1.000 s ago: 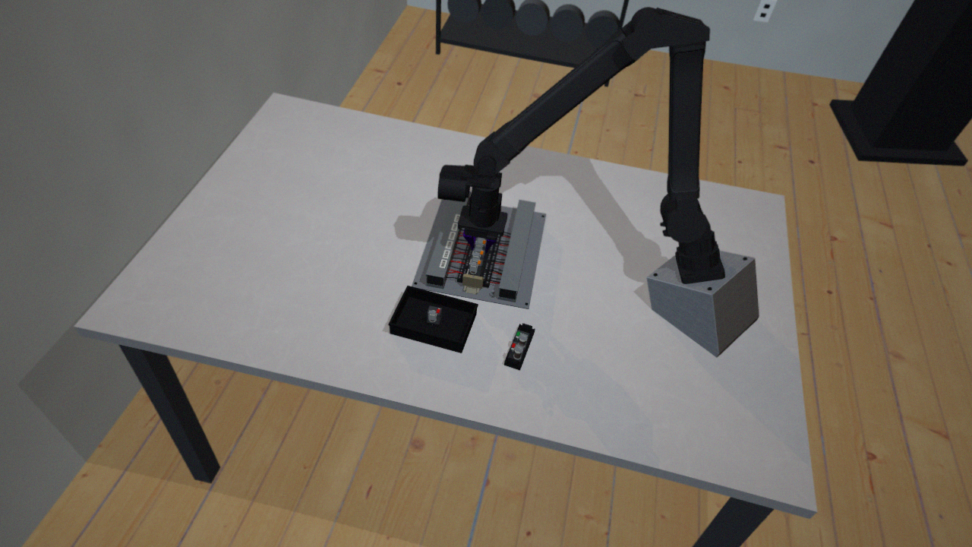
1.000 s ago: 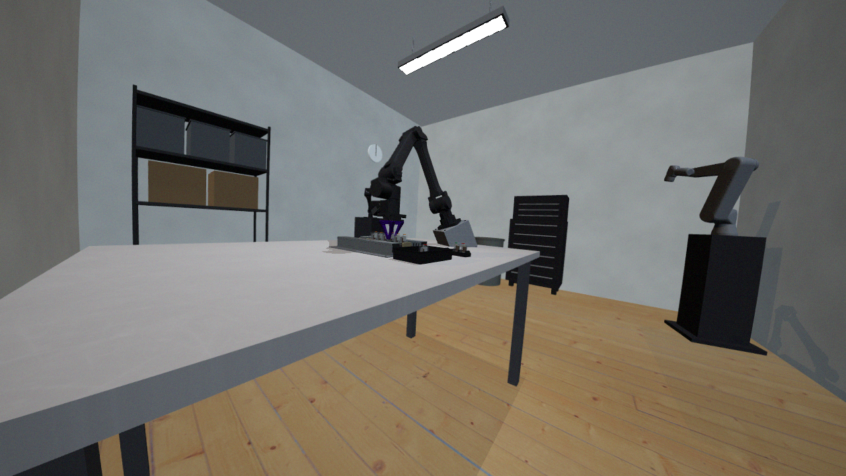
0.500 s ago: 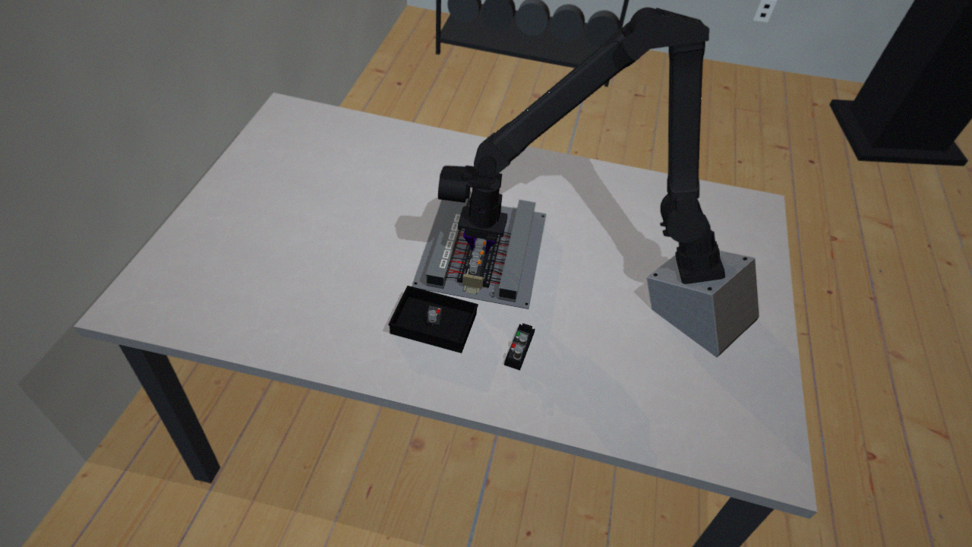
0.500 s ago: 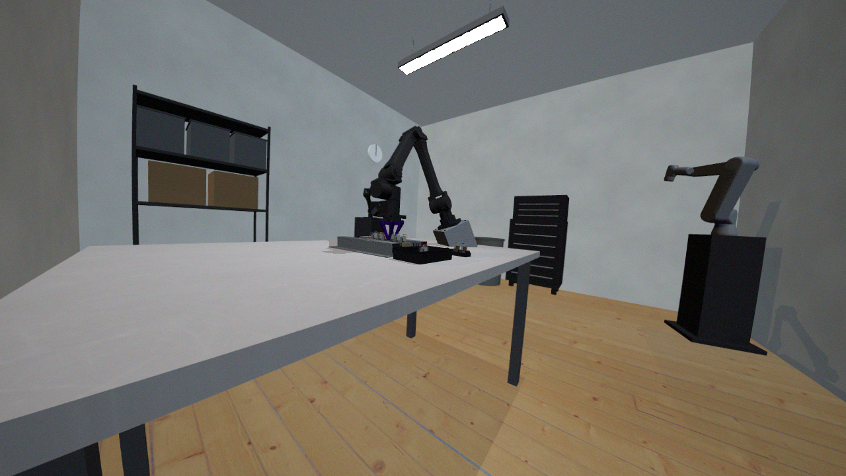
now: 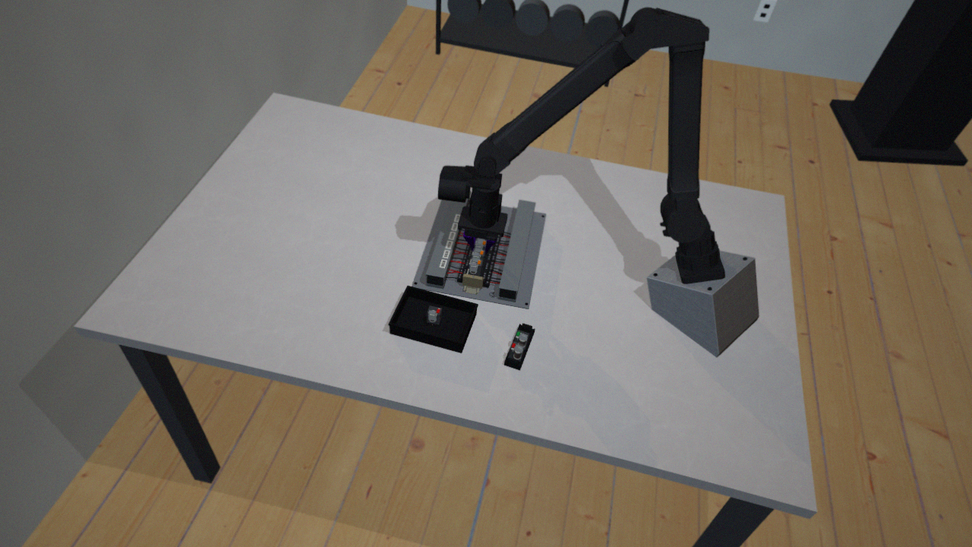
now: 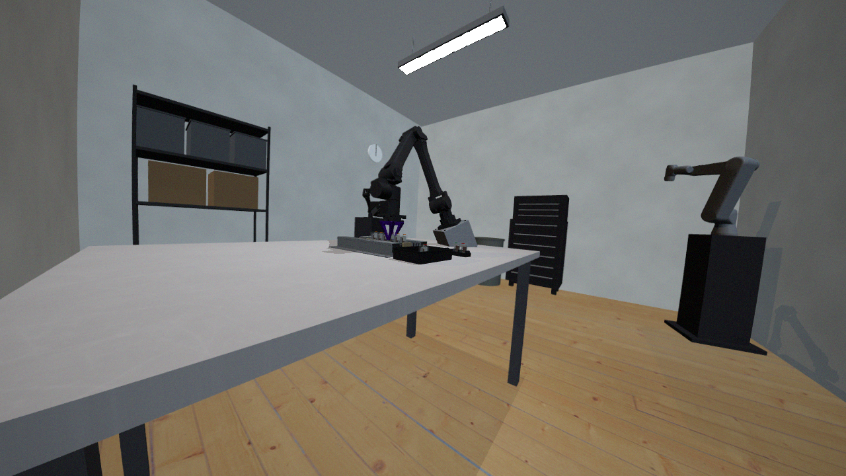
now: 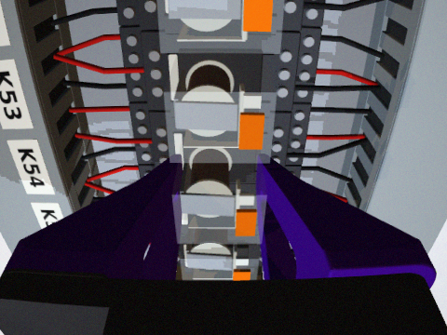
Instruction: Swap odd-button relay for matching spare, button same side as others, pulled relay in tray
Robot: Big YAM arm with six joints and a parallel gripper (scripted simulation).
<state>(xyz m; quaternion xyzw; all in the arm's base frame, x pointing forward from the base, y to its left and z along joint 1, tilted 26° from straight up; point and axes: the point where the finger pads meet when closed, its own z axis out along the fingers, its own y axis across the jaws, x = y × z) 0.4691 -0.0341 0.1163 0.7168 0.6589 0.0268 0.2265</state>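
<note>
The relay panel (image 5: 479, 254) holds a row of clear relays with orange buttons; two of them show ahead of the fingers in the wrist view (image 7: 218, 3) (image 7: 218, 121). My gripper (image 7: 219, 168) stands straight over the row and is shut on an orange-button relay (image 7: 214, 214) at its place in the row. Its button lies on the same side as the others. How deep it sits I cannot tell. The gripper also shows in the top view (image 5: 481, 241). A relay with a red button (image 5: 433, 314) lies in the black tray (image 5: 433, 317).
A small black spare holder (image 5: 519, 345) right of the tray holds a green-button relay (image 5: 522, 333) and a red-button relay (image 5: 516, 351). Grey wire ducts flank the row. Labels K53 and K54 run along the left duct. The arm's grey base block (image 5: 706, 305) stands at the right.
</note>
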